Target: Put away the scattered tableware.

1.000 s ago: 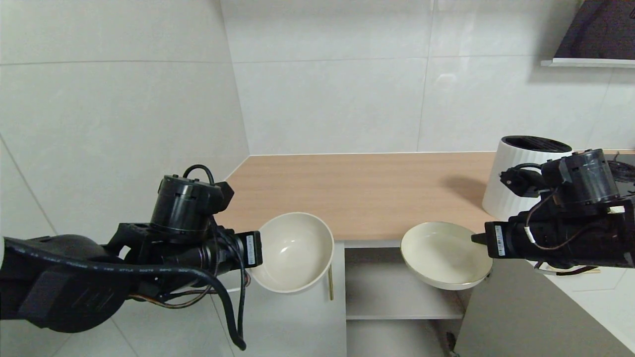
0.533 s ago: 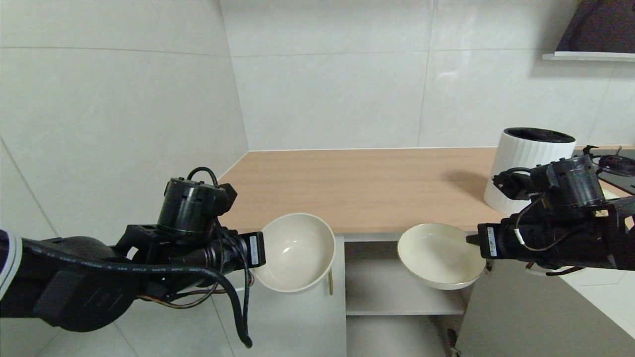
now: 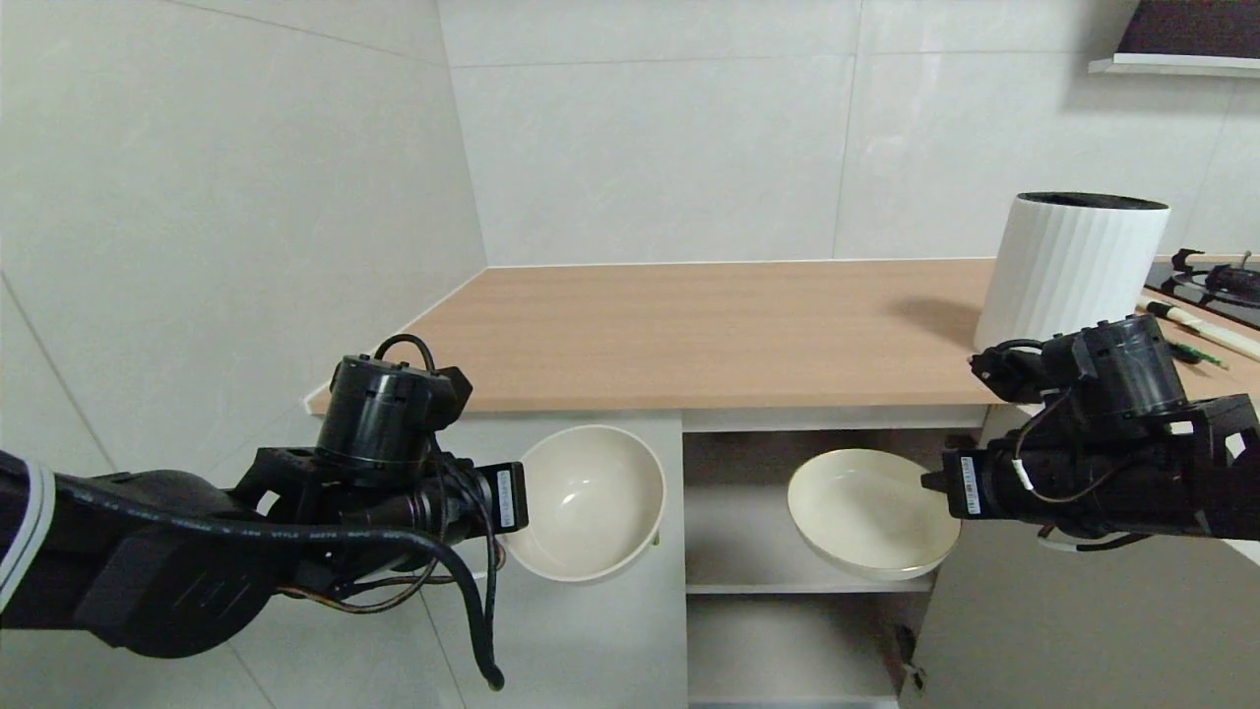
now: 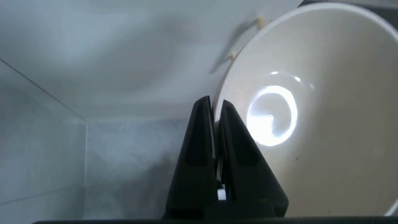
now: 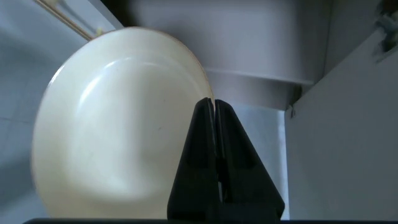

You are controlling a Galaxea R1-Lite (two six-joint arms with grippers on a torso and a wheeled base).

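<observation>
**While both dishes hang in the air, the cabinet below is waiting**

As the pictures show it, the task is about in the middle: two pieces are lifted, and none of them is put away yet.

On the left, the left gripper [image 3: 516,497] is closed on the rim of a deep cream bowl [image 3: 591,502]. One finger is inside the rim and one outside. The bowl is held in the air below the near edge of the bench [image 3: 709,325], in front of a shut cabinet door.

Just to the right is the open cabinet [image 3: 748,551] under the bench, with a bare shelf.

In front of this opening, the right gripper [image 3: 935,481] pinches the rim of a shallow cream plate [image 3: 871,512], which is tilted and touches nothing.

On the far right of the bench stands a white ribbed container [image 3: 1073,266]. Beside it lie some long thin utensils [image 3: 1196,333]; I cannot tell what kind.

I judge that both dishes must be set on the shelf, and perhaps the utensils must be collected after.
</observation>
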